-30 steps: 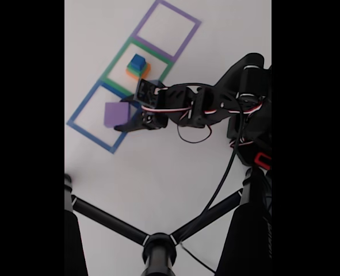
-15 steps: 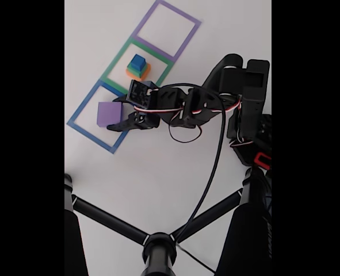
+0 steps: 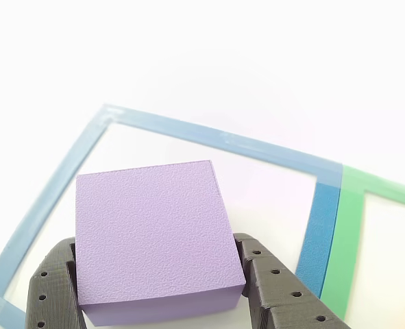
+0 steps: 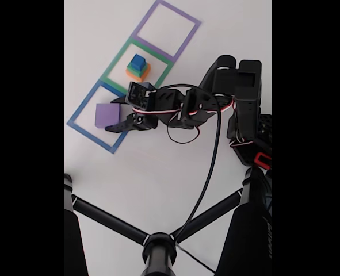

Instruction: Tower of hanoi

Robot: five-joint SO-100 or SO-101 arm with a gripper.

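Jaws hugged the purple block point(image 3: 154, 240) inside the blue taped square point(image 3: 51, 199); a loose squeeze could let it slip and land crooked.

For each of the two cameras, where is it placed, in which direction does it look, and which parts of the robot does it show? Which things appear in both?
Other view: sits low just behind the pincer, looks forward and down at the matte purple square block between its dark fingers, inside the blue taped outline.
Fixed view: sits high, looks down on the white table, showing the whole black arm.
Shared: purple block, blue outline, pincer.
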